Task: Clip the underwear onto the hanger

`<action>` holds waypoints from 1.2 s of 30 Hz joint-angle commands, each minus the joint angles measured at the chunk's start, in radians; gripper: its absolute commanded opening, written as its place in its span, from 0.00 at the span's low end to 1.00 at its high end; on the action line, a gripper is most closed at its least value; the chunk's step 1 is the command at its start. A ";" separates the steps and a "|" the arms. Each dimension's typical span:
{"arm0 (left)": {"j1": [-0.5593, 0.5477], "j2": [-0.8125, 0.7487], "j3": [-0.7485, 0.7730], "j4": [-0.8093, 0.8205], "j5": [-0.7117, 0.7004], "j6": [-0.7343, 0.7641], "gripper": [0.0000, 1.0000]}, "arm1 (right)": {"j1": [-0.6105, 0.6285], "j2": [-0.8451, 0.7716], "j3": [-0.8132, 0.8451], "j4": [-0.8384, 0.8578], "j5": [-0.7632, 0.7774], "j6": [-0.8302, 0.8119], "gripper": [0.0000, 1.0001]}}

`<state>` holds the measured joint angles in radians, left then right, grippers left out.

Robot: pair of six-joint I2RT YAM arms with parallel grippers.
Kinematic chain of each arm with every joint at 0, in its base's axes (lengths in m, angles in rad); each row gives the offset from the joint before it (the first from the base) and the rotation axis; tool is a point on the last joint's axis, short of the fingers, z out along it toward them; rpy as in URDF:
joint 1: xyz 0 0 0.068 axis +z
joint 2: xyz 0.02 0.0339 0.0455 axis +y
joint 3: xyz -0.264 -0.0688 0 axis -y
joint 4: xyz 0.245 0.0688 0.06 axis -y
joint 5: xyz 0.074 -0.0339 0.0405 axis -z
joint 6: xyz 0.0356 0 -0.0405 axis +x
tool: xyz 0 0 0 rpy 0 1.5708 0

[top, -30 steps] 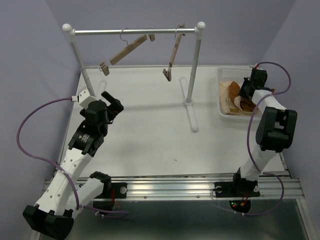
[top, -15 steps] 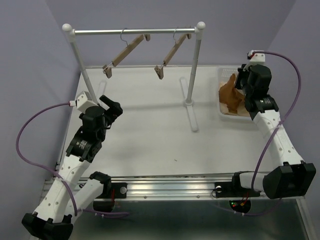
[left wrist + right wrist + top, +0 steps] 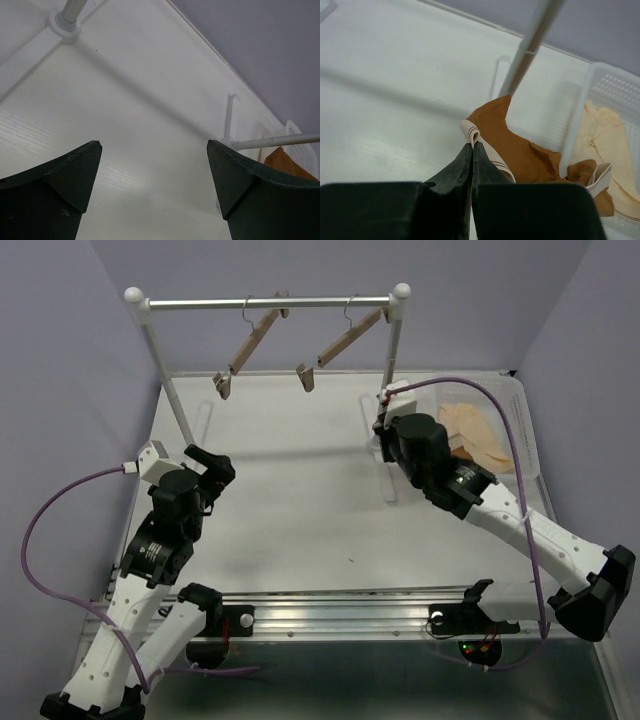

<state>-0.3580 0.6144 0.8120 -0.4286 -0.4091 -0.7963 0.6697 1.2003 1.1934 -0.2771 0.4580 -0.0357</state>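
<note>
White table, lilac walls — steel rack, white basket, rust-orange underwear

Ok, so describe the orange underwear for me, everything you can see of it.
The underwear is soft rust-orange fabric with a paler, striped waistband. It is crumpled, not spread out. The shut right gripper pinches it at the waistband. The rest trails away over the rim of the white basket, and its far end seems to lie inside, beside a cream garment.
</note>
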 commanded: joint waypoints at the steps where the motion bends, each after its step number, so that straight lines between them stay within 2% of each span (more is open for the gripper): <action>1: -0.001 -0.047 -0.014 -0.058 -0.053 -0.044 0.99 | 0.183 0.053 0.003 0.047 0.255 -0.004 0.01; 3: -0.001 -0.068 -0.017 -0.070 -0.059 -0.052 0.99 | 0.264 0.091 0.003 0.065 0.278 -0.001 0.01; 8: -0.001 -0.103 -0.017 -0.119 -0.069 -0.087 0.99 | 0.333 0.177 -0.028 0.133 0.154 0.074 0.01; 14: -0.001 -0.111 -0.011 -0.159 -0.085 -0.112 0.99 | 0.471 0.319 -0.060 0.252 -0.016 0.184 0.01; 18: 0.001 -0.107 -0.011 -0.167 -0.082 -0.123 0.99 | 0.580 0.415 -0.019 0.265 -0.022 0.181 0.01; 22: 0.001 -0.097 -0.010 -0.173 -0.077 -0.136 0.99 | 0.622 0.472 0.008 0.297 -0.192 0.215 0.05; 23: -0.001 -0.090 -0.010 -0.176 -0.076 -0.138 0.99 | 0.636 0.476 0.002 0.320 -0.272 0.214 0.12; 25: -0.001 -0.081 -0.010 -0.180 -0.063 -0.144 0.99 | 0.648 0.484 -0.008 0.322 -0.327 0.203 0.30; 26: -0.001 -0.071 -0.010 -0.182 -0.059 -0.146 0.99 | 0.648 0.487 -0.008 0.305 -0.341 0.207 0.50; 28: -0.001 -0.059 -0.016 -0.187 -0.031 -0.149 0.99 | 0.648 0.472 -0.023 0.291 -0.308 0.246 0.65; 29: -0.001 -0.044 -0.019 -0.187 -0.007 -0.158 0.99 | 0.648 0.455 -0.035 0.286 -0.256 0.261 0.86; 31: -0.001 -0.028 -0.036 -0.187 0.021 -0.164 0.99 | 0.648 0.398 -0.081 0.282 -0.193 0.316 0.99; 36: -0.001 0.041 -0.109 -0.121 0.185 -0.149 0.99 | 0.610 0.285 -0.172 0.198 -0.071 0.420 1.00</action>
<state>-0.3580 0.6132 0.7578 -0.6010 -0.3450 -0.9466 1.3136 1.5944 1.0660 -0.0559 0.2817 0.2749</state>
